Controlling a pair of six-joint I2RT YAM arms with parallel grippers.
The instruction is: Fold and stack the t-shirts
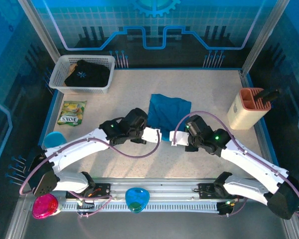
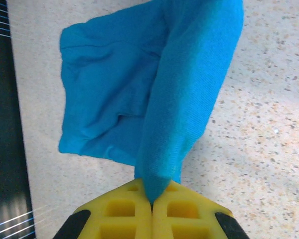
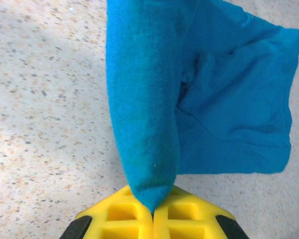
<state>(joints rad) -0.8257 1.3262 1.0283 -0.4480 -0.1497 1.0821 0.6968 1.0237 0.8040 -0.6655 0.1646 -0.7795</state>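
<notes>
Teal-blue t-shirt (image 1: 169, 110) is gripped at its near edge by both your tools. Your left gripper (image 2: 152, 201) is clenched on one bunched fold and your right gripper (image 3: 153, 211) pinches another. Beyond them the rest of the shirt lies rumpled on the table (image 1: 209, 89). Farther off, at the far left corner, the black t-shirt (image 1: 87, 73) sits in the white basket (image 1: 80, 89).
</notes>
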